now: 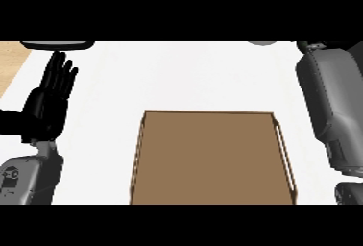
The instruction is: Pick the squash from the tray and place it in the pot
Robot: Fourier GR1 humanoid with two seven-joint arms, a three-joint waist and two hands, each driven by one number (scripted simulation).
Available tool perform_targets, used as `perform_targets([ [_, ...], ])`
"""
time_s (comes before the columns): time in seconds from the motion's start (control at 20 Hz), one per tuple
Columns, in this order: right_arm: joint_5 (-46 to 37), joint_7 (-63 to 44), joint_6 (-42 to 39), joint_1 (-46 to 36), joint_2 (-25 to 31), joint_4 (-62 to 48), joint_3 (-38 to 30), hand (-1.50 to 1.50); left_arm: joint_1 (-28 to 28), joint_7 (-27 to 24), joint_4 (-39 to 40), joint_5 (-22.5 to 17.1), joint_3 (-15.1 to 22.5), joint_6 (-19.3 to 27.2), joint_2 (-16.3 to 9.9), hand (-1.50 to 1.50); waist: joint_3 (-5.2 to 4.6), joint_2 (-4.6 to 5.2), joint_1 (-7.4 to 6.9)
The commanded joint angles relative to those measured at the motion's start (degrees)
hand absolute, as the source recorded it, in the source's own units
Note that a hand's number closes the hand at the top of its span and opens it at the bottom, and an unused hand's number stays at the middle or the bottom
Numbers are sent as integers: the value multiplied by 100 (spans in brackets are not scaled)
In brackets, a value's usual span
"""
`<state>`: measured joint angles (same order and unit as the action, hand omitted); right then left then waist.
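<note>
At the counter's [184, 77] left edge the left hand [48, 103] rests with its fingers straight and close together, pointing toward the far edge, holding nothing; its grey forearm [28, 180] comes in below it at the near left corner. Just past the fingertips, at the far left corner, a dark rounded rim with a pale inside [56, 45] shows, cut off by the view's edge, and I cannot tell what it is. A strip of light wood [13, 67] lies to the left of the white counter top there. In the middle, toward the near edge, sits the tray [212, 158], brown, with thin raised rails along its left, far and right sides; its floor is bare and the squash does not show on it or anywhere else on the counter. At the far edge, right of centre, a small grey rounded shape [262, 43] peeks in. Along the right edge the right forearm [333, 105] stretches toward the far right corner, raised over the counter; the right hand itself lies beyond the view, so I cannot tell how its fingers are set or whether they hold anything.
</note>
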<state>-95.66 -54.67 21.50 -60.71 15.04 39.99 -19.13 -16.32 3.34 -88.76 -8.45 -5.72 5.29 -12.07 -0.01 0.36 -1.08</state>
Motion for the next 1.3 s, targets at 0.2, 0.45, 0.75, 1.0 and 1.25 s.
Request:
perform_targets([
  [0.2,882,1068,661,690,877,-141,-503,150,-40,140,-11,-37,-124,-86,-126,0,6,-16,59],
  [0.45,1396,1870,1216,888,1300,-772,-772,150,-217,173,-32,153,-8,153,49,0,9,10,7],
  [0.75,1655,2245,1887,1110,1506,-1475,-932,150,47,-243,202,167,126,12,301,0,11,32,-41],
  [1.0,2304,2872,1269,980,1874,-2155,-1372,150,-289,100,67,120,35,49,159,0,21,52,-94],
  [1.25,3284,3657,1056,1070,1716,-2322,-2054,-150,-186,-116,285,78,-40,-114,90,0,24,63,-74],
])
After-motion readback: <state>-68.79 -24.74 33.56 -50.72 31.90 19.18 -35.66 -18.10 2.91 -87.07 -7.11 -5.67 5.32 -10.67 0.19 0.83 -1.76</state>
